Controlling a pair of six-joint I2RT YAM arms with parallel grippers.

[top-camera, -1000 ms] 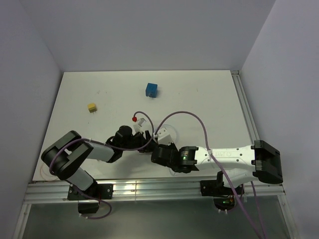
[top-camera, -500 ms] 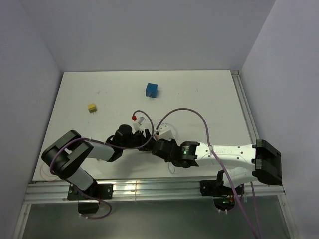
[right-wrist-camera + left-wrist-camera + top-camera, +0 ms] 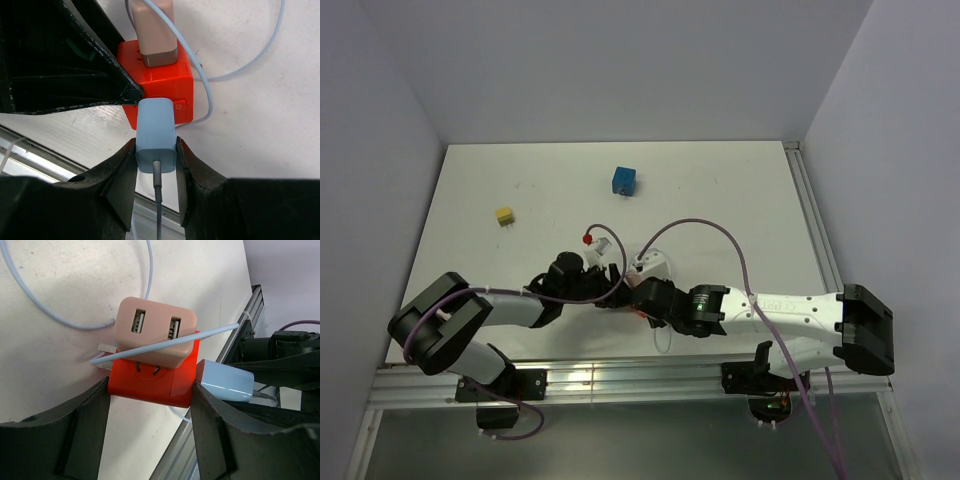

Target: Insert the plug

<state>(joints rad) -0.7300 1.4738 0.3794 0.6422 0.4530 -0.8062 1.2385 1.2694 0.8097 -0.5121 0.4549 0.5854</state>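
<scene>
Plug (image 3: pixel 156 125), lower centre: pinched by right gripper (image 3: pixel 156 152), butted flush against cube (image 3: pixel 145 385) (left gripper (image 3: pixel 150 392) clamps that); seemingly seated, only release and withdrawal left.

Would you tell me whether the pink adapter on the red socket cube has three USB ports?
No, the pink adapter on the red socket cube shows only two ports.

1. your table (image 3: pixel 740 200) was a plain white board.
2. you had a blue cube (image 3: pixel 624 181) lying toward the far side.
3. a yellow block (image 3: pixel 504 216) sat well left of it.
4. a red socket cube (image 3: pixel 150 382) and a pale cable (image 3: pixel 150 265) rested near the front.
</scene>
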